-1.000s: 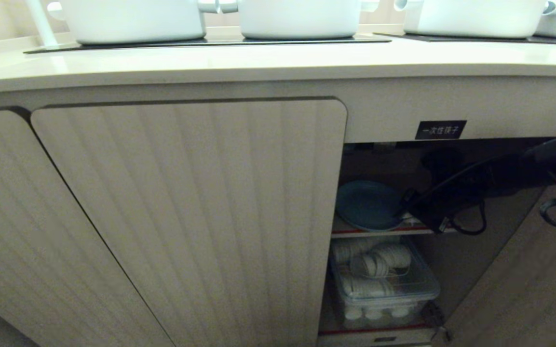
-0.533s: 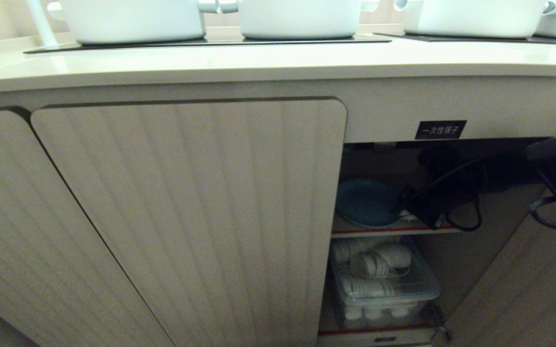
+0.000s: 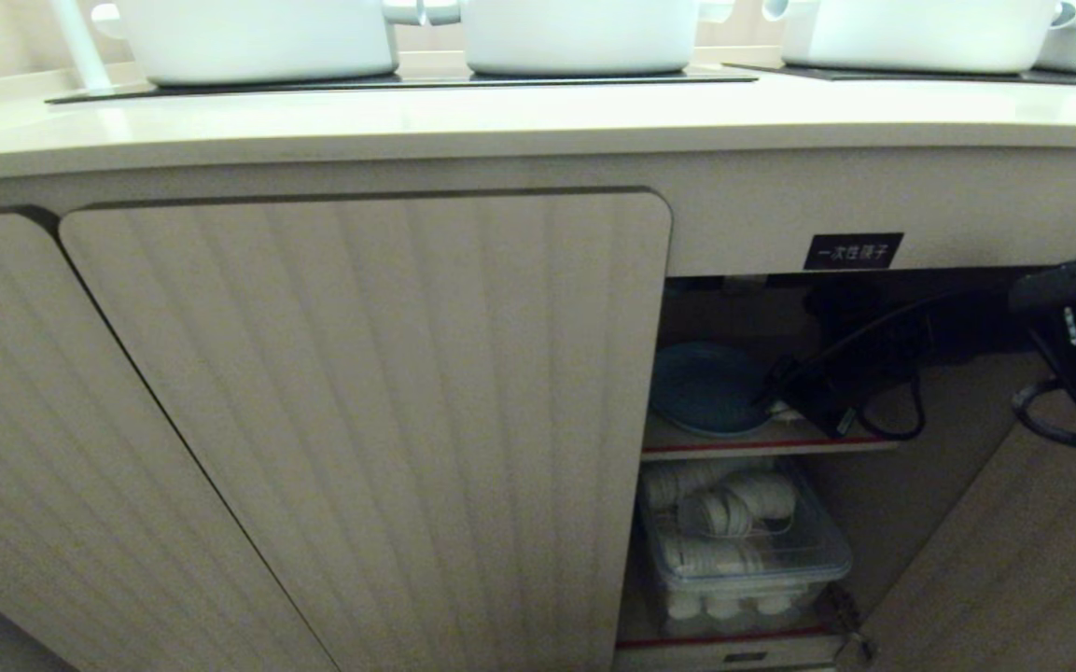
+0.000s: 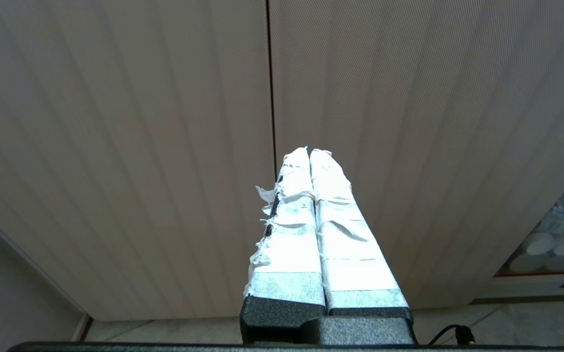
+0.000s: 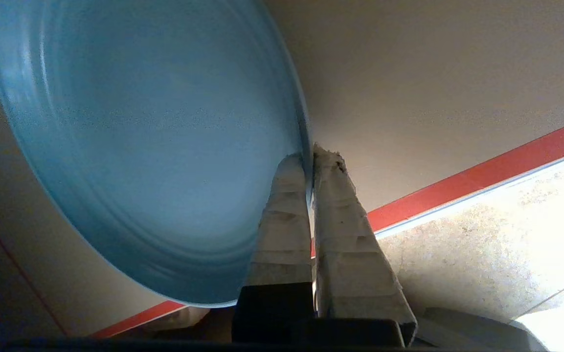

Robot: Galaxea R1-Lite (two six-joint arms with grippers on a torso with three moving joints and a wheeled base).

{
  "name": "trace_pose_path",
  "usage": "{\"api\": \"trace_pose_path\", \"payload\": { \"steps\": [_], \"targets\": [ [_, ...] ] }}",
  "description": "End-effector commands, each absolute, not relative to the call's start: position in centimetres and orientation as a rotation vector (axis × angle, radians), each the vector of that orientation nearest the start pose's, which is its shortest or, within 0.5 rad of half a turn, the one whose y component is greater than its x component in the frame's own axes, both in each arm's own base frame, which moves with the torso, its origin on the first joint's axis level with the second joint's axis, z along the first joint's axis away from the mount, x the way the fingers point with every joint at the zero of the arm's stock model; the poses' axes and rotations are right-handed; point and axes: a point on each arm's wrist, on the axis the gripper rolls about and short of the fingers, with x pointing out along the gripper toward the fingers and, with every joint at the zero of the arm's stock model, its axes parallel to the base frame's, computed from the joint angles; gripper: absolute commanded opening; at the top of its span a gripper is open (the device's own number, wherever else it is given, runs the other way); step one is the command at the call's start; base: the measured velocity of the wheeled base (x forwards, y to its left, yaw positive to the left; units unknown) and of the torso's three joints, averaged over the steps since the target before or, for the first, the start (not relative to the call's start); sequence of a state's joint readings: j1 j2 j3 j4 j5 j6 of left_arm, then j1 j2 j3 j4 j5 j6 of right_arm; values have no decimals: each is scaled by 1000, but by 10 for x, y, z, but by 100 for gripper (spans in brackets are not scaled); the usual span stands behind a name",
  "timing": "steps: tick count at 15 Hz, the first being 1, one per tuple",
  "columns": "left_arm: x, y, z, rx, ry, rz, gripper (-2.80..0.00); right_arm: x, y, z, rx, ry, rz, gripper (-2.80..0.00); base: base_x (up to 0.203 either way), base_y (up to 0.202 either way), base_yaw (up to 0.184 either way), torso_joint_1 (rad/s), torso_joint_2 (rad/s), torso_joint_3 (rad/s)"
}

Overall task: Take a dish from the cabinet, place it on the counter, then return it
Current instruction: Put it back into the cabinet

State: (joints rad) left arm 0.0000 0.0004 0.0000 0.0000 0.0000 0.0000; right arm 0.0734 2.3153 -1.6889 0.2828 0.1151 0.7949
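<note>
Your cabinet stands under the counter, its right side open. On the shelf inside sits the dish, where your right gripper is clamped on its rim. Your left gripper, fingers pressed together, faces the cabinet's closed doors.

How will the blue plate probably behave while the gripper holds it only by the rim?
The dish looks rigid and glossy, so it may slip or pivot between the right gripper fingers. Held at one edge only, it would probably sag; it seems breakable if dropped.
</note>
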Motion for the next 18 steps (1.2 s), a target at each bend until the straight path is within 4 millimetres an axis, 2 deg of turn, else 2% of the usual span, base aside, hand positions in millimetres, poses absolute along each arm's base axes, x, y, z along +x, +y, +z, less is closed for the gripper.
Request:
{"api": "trace_pose_path", "payload": {
  "steps": [1, 18],
  "targets": [
    [-23, 0, 75, 0, 0, 0, -280, 451, 36, 98, 759, 932, -198, -280, 0, 0, 0, 0, 0, 0],
    [-23, 0, 75, 0, 0, 0, -280, 457, 36, 98, 756, 929, -203, -280, 0, 0, 0, 0, 0, 0]
  ]
}}
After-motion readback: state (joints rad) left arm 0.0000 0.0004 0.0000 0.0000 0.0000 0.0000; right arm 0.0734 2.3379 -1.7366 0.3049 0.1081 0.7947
